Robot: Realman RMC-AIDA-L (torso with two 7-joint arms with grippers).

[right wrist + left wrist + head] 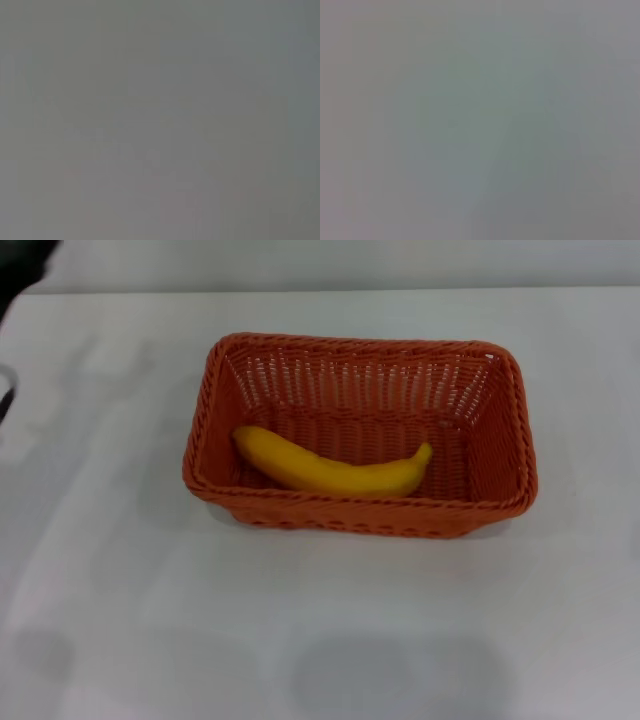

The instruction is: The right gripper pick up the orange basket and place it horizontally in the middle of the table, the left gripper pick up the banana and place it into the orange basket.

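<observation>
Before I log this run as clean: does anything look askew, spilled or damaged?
Nothing stands out. The banana lies flat inside the orange basket, which sits upright and lengthwise on the table.

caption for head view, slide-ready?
Banana lying inside the orange basket, set lengthwise on the white table; part of the left arm visible, blurred, at the upper left edge.
</observation>
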